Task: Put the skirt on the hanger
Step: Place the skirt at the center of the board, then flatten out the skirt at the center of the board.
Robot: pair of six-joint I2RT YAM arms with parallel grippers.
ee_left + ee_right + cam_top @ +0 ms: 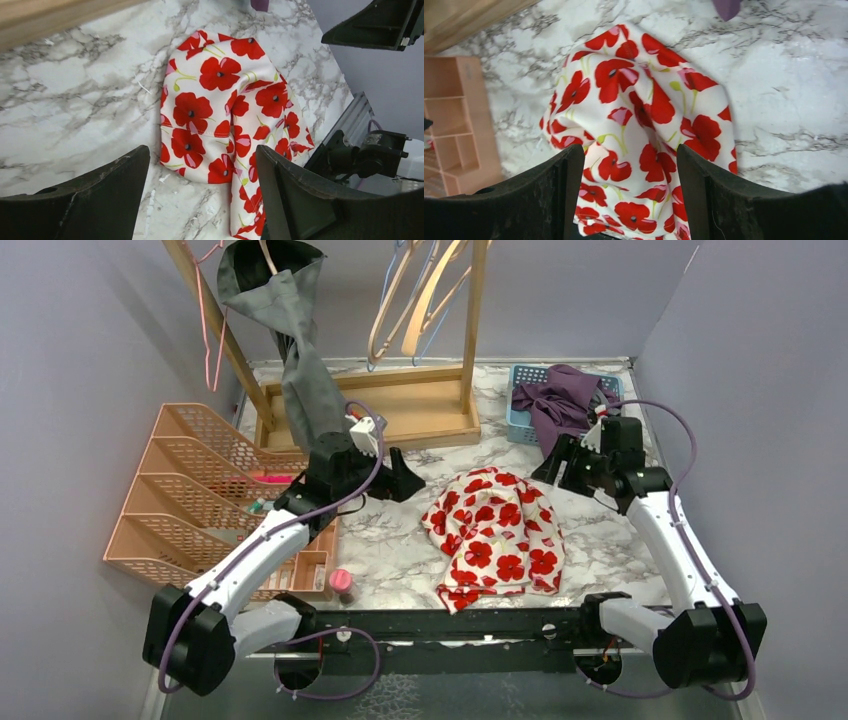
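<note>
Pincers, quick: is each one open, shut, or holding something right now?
Left pincer: open, holding nothing.
Right pincer: open, holding nothing; the skirt lies free of both.

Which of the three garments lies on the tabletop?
The white skirt with red poppies; the grey one hangs on the rack, the purple one sits in the blue basket.

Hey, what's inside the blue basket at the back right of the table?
A crumpled purple garment fills the blue basket and spills over its front rim. Anything beneath the cloth is covered.
</note>
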